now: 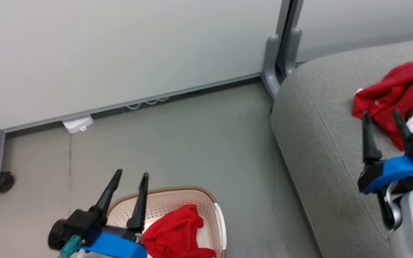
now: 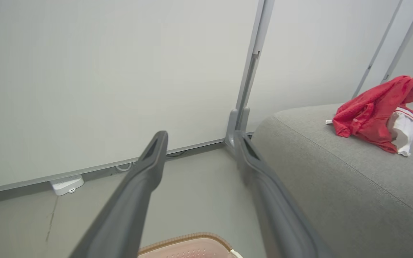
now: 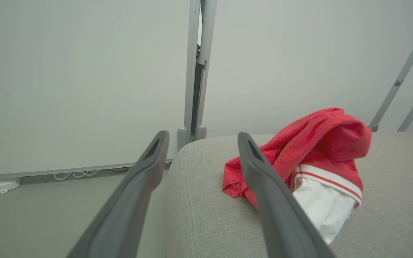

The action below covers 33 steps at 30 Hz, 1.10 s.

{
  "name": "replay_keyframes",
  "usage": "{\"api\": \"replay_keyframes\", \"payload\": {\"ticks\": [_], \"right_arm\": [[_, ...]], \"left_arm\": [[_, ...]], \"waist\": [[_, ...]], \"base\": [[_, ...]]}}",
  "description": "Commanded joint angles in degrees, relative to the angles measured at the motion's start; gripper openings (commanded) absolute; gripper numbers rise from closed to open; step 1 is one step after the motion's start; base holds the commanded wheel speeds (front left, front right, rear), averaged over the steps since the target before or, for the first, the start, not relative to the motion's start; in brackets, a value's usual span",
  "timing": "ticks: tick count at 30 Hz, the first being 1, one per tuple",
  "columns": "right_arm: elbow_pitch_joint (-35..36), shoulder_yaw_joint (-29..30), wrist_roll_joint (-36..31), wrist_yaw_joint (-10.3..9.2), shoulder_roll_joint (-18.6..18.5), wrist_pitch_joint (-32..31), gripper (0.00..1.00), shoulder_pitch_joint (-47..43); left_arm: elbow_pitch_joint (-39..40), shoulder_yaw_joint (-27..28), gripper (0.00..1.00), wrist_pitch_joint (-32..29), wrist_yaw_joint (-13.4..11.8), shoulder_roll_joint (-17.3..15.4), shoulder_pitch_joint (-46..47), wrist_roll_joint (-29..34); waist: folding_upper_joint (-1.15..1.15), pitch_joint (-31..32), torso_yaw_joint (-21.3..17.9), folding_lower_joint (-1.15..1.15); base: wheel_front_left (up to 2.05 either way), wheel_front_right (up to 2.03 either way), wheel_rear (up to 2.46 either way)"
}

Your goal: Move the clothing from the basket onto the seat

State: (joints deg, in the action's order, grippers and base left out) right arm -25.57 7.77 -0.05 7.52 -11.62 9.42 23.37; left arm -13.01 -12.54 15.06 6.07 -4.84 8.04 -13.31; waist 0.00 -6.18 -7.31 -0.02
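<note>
At the far left, a grey frame leg ends in a black caster [image 1: 5, 181] on the grey floor [image 1: 177, 143]. To its right, a small white box [image 1: 77, 124] lies at the foot of the pale wall panel [image 1: 120, 50], with a loop of white cable [image 1: 149, 101] further along.

The left gripper [image 1: 132, 174] hangs at the near left above the near left part of the basket [image 1: 177, 189]. Its two dark fingers [image 1: 109, 190] stand apart with nothing between them, and the left wrist view [image 2: 200, 136] shows bare floor and wall through the gap. The basket stands on the floor, cut off by the near edge of the head view. In its right half lies a crumpled red garment [image 1: 177, 229], just beside the gripper's blue mount; whether they touch cannot be told.

Right of the basket, past a strip of floor, a grey panel post [image 1: 271, 61] rises at the far corner of the seat [image 1: 321, 136]. A second red garment with white trim [image 1: 396, 89] lies bunched on top of the seat near its right side.

The right gripper [image 1: 380, 114] hovers over the seat at the near edge of that garment. Its fingers [image 1: 369, 139] are spread and empty, and in the right wrist view [image 3: 202, 135] the right-hand finger passes in front of the cloth.
</note>
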Motion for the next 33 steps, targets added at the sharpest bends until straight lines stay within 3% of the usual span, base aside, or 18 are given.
{"api": "replay_keyframes", "payload": {"ticks": [1,15,33], "right_arm": [[1.5,-0.6,0.3,-0.07,0.5,-0.5,1.00,-2.0],[16.2,-3.8,0.4,-0.06,5.4,-4.2,1.00,-17.6],[20.4,-5.6,-0.2,-0.06,8.4,-4.7,1.00,-23.7]], "left_arm": [[0.2,1.0,1.00,0.2,-0.2,-0.1,-1.3,0.4],[-0.7,9.5,1.00,0.2,0.0,1.0,-5.6,1.8],[-3.3,12.1,1.00,0.2,1.1,1.4,-4.4,2.9]], "waist": [[0.00,2.0,1.8,0.02],[0.00,5.9,7.7,0.02],[0.00,5.9,9.4,0.02]], "base": [[0.00,0.00,0.00],[0.00,0.00,0.00],[0.00,0.00,0.00]]}}
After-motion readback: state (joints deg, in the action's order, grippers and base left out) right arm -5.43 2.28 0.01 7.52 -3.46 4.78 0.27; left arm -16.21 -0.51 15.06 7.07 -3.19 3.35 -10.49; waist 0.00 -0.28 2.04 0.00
